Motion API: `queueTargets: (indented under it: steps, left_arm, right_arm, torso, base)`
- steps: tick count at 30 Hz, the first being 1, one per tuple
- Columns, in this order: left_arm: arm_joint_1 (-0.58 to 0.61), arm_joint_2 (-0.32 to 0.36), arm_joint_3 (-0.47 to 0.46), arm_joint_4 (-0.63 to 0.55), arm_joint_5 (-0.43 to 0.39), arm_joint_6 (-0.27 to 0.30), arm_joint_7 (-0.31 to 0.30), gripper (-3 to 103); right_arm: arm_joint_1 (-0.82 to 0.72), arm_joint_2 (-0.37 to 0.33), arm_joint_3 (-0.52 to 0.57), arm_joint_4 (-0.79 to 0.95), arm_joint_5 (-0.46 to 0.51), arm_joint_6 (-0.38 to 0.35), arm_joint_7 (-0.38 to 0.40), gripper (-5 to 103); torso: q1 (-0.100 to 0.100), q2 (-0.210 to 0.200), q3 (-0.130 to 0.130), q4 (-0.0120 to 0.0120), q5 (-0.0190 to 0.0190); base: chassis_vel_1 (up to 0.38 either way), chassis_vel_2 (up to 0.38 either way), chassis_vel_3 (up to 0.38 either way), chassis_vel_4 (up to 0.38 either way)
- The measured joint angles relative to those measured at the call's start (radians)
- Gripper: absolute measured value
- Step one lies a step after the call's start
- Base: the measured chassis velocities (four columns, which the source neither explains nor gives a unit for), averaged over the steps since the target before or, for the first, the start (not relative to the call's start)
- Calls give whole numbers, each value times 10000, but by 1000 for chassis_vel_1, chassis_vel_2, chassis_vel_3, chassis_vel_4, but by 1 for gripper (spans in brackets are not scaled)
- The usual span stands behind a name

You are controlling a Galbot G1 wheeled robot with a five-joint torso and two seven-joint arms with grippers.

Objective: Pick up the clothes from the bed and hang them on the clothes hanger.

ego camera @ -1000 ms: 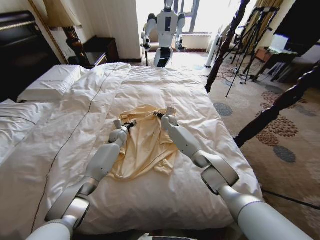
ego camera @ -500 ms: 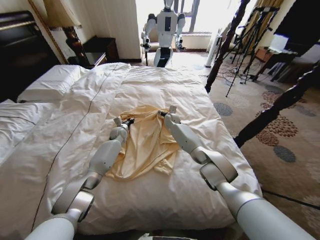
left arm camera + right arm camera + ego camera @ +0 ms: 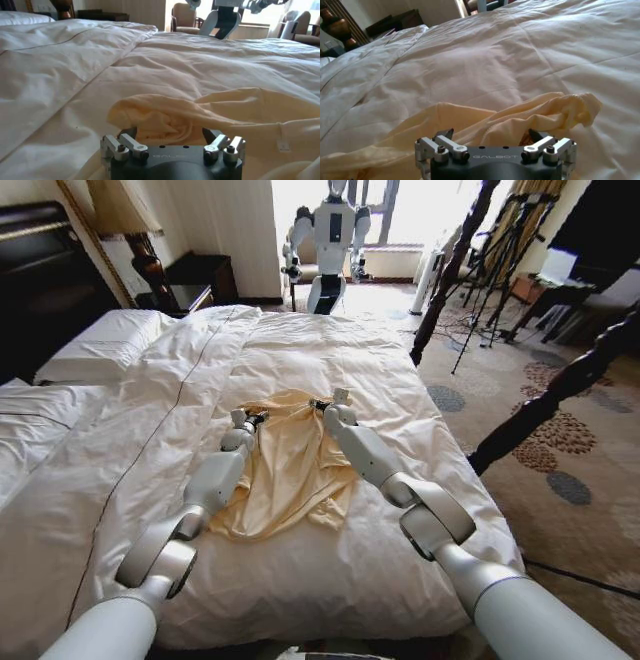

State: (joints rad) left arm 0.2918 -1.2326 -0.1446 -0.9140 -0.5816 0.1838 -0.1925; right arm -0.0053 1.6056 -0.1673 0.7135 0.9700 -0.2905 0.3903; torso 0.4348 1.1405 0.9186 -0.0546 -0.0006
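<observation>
The clothes (image 3: 292, 465), a pale yellow-cream top, lie rumpled on the white duvet of the bed (image 3: 330, 350). My left gripper (image 3: 252, 418) sits at the top's upper left edge and my right gripper (image 3: 322, 406) at its upper right edge. In the left wrist view the left gripper (image 3: 169, 135) stands open, with a bunched fold of the clothes (image 3: 165, 120) between its spread fingers. The right gripper (image 3: 492, 135) is likewise open, and a ridge of the clothes (image 3: 540, 112) lies between and over its fingers. The clothes hanger is out of view.
Dark twisted bedposts (image 3: 452, 270) (image 3: 560, 390) stand at the bed's right side. Pillows (image 3: 100, 345) and a dark headboard (image 3: 35, 280) are at the left. Another robot (image 3: 332, 230) stands by the window beyond the bed, with tripods (image 3: 500, 250) on the carpet at the right.
Both grippers have slid a little farther up the bed to the top's upper edge, the left one more. The top's upper edge is slightly more bunched.
</observation>
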Motion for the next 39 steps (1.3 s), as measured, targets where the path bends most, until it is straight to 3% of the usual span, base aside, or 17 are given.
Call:
queueTargets:
  steps: [2, 7, 13, 20, 23, 31, 32, 34, 35, 37, 39]
  left_arm:
    - [443, 182, -278, -960, 135, 483, -309, 78]
    - [319, 173, -247, -853, 206, 626, -602, 77]
    - [-505, -197, -23, 698, 709, 513, -956, 85]
    - [-582, -395, -9, 954, 705, 462, -906, 93]
    - [-666, -480, -8, 1090, 600, 224, -660, 82]
    - [-767, -528, -11, 1241, 552, 94, -372, 66]
    - [-767, -529, -21, 1279, 553, 67, -254, 57]
    - [-767, -529, -23, 1291, 553, 54, -216, 57]
    - [-767, -531, -34, 1324, 554, 20, -156, 49]
    - [-758, -532, -40, 1329, 555, 0, -122, 49]
    - [-712, -533, -53, 1322, 561, -22, -64, 41]
  right_arm:
    - [22, -12, -12, -32, -3, -13, -50, 98]
    - [17, 14, -12, -72, -23, -13, -114, 98]
    - [-8, -30, -180, 224, 128, -6, -4, 98]
    - [4, -148, -249, 407, 226, -2, 84, 99]
    - [-106, -170, -291, 450, 231, 25, 128, 84]
    - [-160, -91, -134, 310, 210, 47, 103, 61]
    - [-203, -53, -14, 283, 213, 46, 103, 51]
    - [-220, -38, 33, 263, 212, 46, 102, 51]
    - [-273, -5, 157, 205, 206, 46, 102, 40]
    - [-314, 8, 215, 179, 201, 46, 103, 40]
    - [-423, 10, 262, 145, 176, 70, 102, 28]
  torso:
    - [0, 0, 0, 6, 0]
    - [-5, 0, -2, 6, 0]
    - [1, -2, -1, 0, 2]
    - [-2, -1, -2, 2, 1]
    - [0, -2, -1, 1, 2]
    - [-1, -1, -1, 2, 1]
    - [-1, -1, -1, 2, 1]
    - [0, -1, -1, 2, 2]
    - [-1, -1, -1, 2, 1]
    - [-1, -1, -1, 2, 1]
    - [-1, -1, -1, 2, 2]
  base:
    - [0, 0, 0, 0]
    - [0, 0, 0, 0]
    - [0, 0, 0, 0]
    - [0, 0, 0, 0]
    - [0, 0, 0, 0]
    - [0, 0, 0, 0]
    - [0, 0, 0, 0]
    - [0, 0, 0, 0]
    - [0, 0, 0, 0]
    - [0, 0, 0, 0]
    - [0, 0, 0, 0]
